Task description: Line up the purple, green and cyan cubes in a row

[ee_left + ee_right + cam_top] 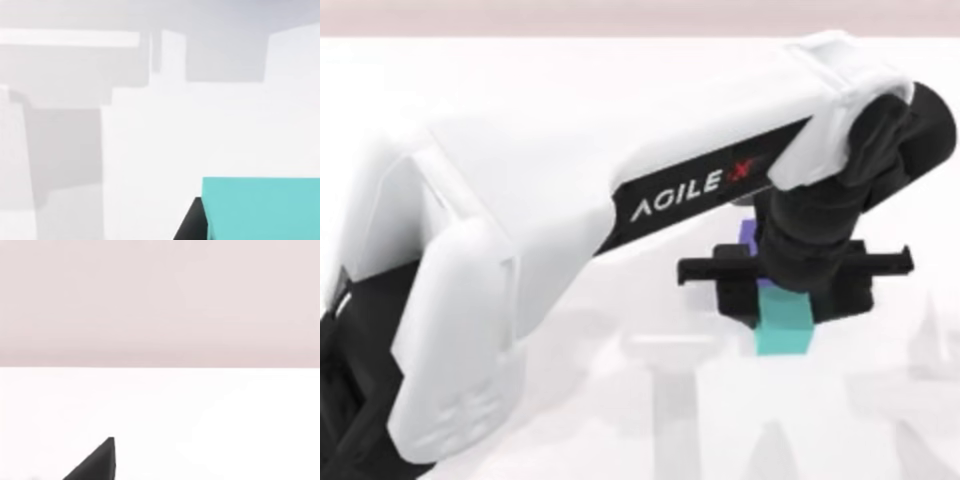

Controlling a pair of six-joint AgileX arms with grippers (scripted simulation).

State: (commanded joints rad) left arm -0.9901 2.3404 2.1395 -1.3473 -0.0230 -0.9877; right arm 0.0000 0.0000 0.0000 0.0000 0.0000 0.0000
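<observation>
currently placing the cyan cube (783,325): left gripper (790,295) reaches across to the right side of the table (620,400), fingers closed on the cube, which shows below the black gripper body in the top view and fills a corner of the left wrist view (262,207). purple cube (748,238) sits just behind the gripper, mostly hidden by the arm. green cube not visible in any view, probably covered by the arm. cannot tell whether the cyan cube is resting on the table or hanging just above it.

for a clean placement: lower straight down, keep cube edges square to the purple cube, leave a small gap so nothing gets nudged. release only once the base is flat on the table, then lift vertically.

right gripper (95,462) parked, only a dark tip visible; finger state cannot be told.
</observation>
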